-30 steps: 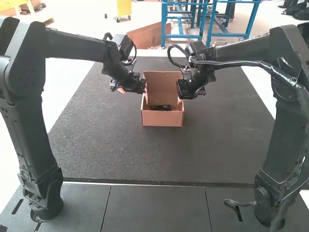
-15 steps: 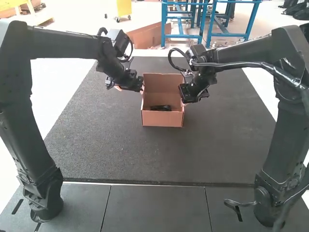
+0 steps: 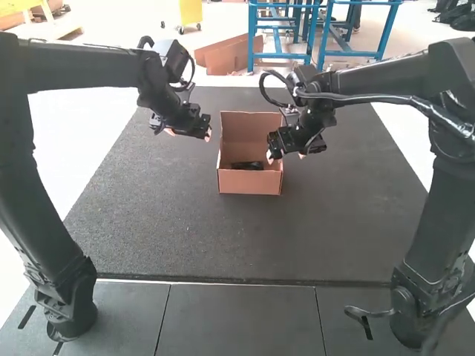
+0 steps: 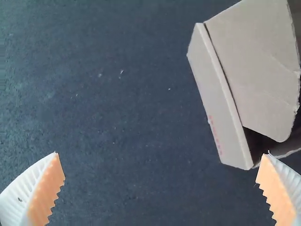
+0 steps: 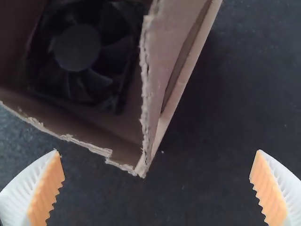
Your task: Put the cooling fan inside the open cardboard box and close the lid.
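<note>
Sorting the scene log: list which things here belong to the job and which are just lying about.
Job: cardboard box, lid open; fan inside it; left gripper, open, beside the box; right gripper, open, at the box's other side.
Lying about: black mat under the box.

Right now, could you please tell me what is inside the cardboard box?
A black fan lies flat on the floor of the box. One wall covers its edge; anything beneath the fan is hidden.
</note>
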Motion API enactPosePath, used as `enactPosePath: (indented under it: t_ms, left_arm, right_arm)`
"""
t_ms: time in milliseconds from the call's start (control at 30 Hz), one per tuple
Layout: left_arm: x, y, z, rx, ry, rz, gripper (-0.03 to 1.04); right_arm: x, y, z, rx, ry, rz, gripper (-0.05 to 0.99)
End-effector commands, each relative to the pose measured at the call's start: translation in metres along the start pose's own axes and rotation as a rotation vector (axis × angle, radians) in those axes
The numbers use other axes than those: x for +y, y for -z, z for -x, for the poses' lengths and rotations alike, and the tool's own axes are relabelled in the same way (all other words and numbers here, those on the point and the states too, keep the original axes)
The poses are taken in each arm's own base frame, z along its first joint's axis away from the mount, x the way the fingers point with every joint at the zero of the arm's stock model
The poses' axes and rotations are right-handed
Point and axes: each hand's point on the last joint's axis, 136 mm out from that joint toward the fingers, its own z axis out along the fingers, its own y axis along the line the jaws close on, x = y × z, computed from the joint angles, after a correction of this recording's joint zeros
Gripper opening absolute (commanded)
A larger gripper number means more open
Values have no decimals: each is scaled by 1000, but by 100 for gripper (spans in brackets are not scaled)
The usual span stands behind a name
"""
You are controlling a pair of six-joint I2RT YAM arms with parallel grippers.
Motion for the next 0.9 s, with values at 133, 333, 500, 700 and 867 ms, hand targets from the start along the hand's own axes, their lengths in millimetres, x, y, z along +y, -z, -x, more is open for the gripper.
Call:
enactPosePath:
  t_ms: [133,333,500,700,867]
  left_arm:
    - [36,20,40,-160,44,103,97]
    - [37,31,78,-257,43,122,97]
    - [34,29,105,-297,43,117,97]
    - [9,20,136,-329,11,83,97]
    - [-22,7,152,-335,-27,46,97]
  right_arm:
    - [3,54,28,-139,-8,42,91]
    - [-6,84,20,-189,-27,39,91]
    - [-6,100,1,-212,-32,38,91]
    - [-11,114,-14,-242,-52,43,91]
    - [-14,127,-11,-303,-57,42,91]
